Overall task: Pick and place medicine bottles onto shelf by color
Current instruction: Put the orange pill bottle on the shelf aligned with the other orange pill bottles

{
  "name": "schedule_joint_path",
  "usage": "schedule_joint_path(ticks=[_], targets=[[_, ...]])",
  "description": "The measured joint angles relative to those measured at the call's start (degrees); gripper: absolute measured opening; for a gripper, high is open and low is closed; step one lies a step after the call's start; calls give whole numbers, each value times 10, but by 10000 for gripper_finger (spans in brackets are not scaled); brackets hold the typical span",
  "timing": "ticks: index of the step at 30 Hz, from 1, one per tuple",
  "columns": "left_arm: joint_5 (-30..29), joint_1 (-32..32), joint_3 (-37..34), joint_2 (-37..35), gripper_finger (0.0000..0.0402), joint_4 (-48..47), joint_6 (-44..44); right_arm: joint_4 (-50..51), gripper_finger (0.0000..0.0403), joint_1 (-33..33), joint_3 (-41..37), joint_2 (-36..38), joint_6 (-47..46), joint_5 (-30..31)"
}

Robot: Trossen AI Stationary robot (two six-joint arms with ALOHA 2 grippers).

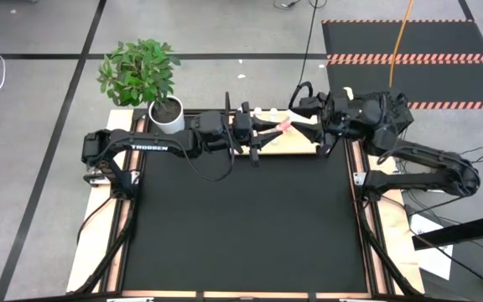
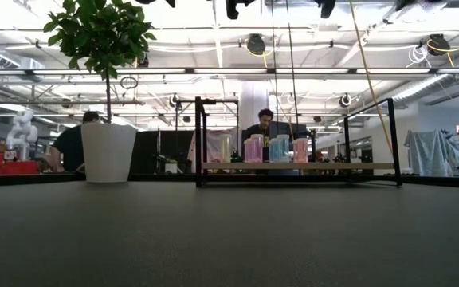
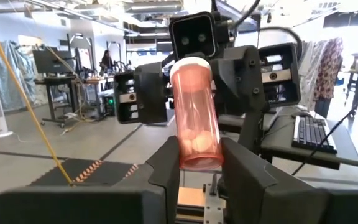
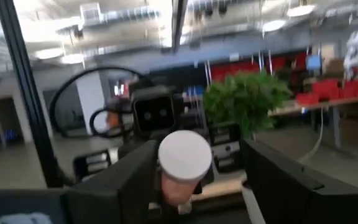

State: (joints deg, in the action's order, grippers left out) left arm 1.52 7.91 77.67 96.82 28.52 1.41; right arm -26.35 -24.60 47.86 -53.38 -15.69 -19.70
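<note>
Bottle (image 3: 194,115) base visible between fingers (image 3: 166,171)

Both arms reach along the far edge of the table and meet head-on near its middle. The left gripper (image 3: 201,165) is clamped on a pink bottle (image 3: 194,115), while the right gripper (image 4: 188,171) faces it with its fingers spread either side of the cap.
</note>
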Motion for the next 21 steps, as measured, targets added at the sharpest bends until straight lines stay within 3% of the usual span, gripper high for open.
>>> schedule_joint_path(ticks=[12,16,21], targets=[[0,4,0,0,107,15,0,331,235,-50,191,-12,62,-107],[0,4,0,0,101,17,-1,358,235,-64,212,-35,54,-163],[22,4,0,0,110,17,-2,347,235,-65,213,-57,52,-168]])
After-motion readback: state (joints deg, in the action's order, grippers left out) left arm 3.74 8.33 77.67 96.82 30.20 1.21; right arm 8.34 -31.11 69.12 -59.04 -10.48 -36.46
